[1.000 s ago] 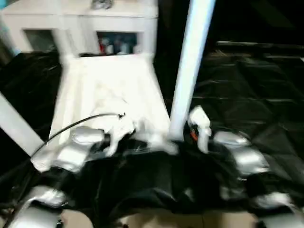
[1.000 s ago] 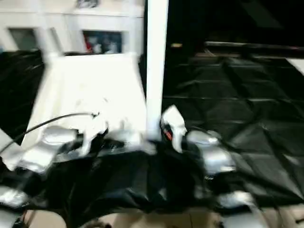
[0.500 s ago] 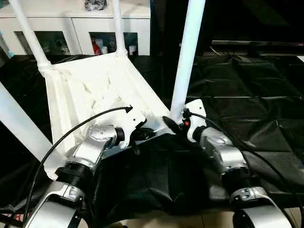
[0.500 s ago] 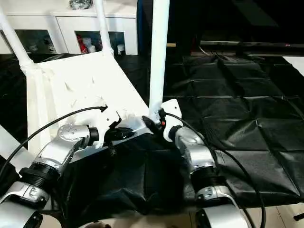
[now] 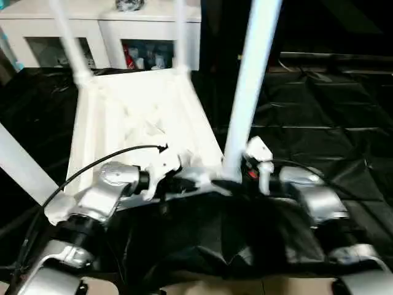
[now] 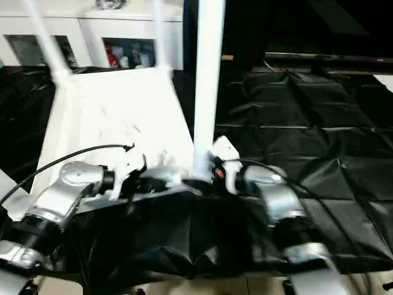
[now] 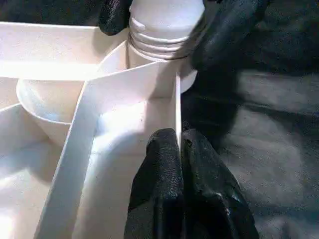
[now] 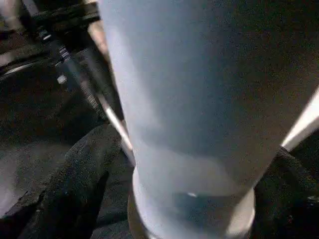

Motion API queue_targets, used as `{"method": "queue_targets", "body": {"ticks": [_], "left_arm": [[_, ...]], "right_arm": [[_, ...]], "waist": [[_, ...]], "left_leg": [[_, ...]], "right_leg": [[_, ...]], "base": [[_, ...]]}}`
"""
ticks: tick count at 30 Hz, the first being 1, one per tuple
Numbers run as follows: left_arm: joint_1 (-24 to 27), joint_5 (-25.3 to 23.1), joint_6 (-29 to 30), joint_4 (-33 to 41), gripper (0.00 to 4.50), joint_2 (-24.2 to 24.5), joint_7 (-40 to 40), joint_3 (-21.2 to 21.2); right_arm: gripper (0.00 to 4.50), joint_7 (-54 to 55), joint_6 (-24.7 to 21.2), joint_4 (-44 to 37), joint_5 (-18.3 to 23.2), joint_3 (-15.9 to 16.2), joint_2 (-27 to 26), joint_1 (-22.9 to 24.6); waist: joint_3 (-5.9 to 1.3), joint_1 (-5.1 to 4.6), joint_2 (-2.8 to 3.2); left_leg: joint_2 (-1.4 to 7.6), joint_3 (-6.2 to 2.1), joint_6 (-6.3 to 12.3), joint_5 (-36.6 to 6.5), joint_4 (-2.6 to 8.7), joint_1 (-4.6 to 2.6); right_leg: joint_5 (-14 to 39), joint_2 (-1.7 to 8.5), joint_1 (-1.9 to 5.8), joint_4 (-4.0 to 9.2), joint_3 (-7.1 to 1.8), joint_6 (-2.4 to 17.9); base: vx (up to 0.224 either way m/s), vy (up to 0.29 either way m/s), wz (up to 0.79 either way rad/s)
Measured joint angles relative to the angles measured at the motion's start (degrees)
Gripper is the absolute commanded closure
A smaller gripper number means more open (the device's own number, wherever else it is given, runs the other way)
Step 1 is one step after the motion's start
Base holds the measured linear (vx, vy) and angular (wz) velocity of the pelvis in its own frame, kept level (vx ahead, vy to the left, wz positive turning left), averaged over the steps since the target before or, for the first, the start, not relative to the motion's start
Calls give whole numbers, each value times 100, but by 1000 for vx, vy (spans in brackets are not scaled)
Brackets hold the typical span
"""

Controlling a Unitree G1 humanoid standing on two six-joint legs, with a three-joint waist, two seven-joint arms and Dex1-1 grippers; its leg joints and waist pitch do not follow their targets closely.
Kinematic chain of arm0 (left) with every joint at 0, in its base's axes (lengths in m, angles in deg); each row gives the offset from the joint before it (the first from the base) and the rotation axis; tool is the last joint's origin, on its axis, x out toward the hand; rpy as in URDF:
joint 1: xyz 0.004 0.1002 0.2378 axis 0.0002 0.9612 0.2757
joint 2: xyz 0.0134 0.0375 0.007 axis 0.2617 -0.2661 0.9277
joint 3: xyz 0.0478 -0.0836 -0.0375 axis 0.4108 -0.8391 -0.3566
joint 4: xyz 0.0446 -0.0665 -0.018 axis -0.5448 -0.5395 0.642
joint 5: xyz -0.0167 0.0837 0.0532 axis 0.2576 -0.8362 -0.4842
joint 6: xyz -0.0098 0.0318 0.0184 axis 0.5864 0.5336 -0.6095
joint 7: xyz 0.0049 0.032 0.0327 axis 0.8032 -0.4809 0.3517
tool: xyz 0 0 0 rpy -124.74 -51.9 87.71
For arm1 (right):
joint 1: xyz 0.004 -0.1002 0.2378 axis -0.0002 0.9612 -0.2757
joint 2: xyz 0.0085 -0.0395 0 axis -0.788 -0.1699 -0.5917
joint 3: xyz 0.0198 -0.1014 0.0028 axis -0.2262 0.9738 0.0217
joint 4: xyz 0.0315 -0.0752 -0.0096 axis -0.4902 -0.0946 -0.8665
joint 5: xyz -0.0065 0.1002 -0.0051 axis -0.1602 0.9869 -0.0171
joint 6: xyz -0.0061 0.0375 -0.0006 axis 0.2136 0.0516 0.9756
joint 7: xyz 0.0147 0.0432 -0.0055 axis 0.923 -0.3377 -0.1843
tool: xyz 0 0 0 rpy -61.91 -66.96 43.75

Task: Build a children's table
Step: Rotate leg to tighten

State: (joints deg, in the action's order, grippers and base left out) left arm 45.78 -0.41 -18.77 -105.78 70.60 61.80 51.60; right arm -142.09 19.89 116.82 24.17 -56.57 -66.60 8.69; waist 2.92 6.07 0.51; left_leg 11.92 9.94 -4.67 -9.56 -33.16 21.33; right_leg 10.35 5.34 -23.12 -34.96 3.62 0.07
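We had the upside-down table top (image 5: 138, 117) lying on the black sheet (image 5: 319, 117) (ribs up, cabinet (image 5: 104, 31) behind it), our left gripper (image 7: 179, 149) pinched tight on its near edge wall, and our right gripper (image 8: 169, 199) clamped around the near-right leg (image 5: 249, 92) standing in its corner socket.

Left tool (image 7: 179, 149) pinched closed; right tool (image 8: 189, 199) clamped.

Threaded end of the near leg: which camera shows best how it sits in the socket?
The left wrist view: the leg's threads stand just above the socket, in close-up. The right wrist view shows its shaft, the right hand around it. The eye views show the leg without its top end, blurred.
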Motion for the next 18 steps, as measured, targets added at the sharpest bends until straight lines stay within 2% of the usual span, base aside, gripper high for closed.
{"method": "queue_targets", "body": {"ticks": [4,5,8,10,18], "left_arm": [[34,104,32,41,450,133,359,6],[48,110,39,66,450,160,411,8],[71,163,46,82,450,209,550,24],[80,205,69,104,450,240,609,61],[85,217,76,106,450,246,660,70]], "right_arm": [[109,-346,-91,-121,37,50,126,22],[128,-398,-112,-142,53,78,136,29],[133,-534,-225,-189,101,102,169,35],[168,-613,-268,-242,143,141,210,65],[185,-619,-360,-376,162,185,205,143]], "waist": [[2,18,-3],[2,21,-3],[2,47,-3],[2,56,-4],[2,59,-4]], "left_leg": [[2,0,0,0,0,-1],[2,0,0,0,0,-1],[2,1,0,0,-1,1],[2,1,0,0,-3,2],[2,0,0,0,-3,2]], "right_leg": [[0,-1,-2,-2,0,0],[0,-2,-2,-2,0,0],[0,-1,-2,-2,0,0],[0,-1,-2,-2,0,0],[0,0,-1,-2,0,0]], "base": [[0,0,0],[0,0,0],[0,0,0],[0,0,0],[0,0,0]]}}
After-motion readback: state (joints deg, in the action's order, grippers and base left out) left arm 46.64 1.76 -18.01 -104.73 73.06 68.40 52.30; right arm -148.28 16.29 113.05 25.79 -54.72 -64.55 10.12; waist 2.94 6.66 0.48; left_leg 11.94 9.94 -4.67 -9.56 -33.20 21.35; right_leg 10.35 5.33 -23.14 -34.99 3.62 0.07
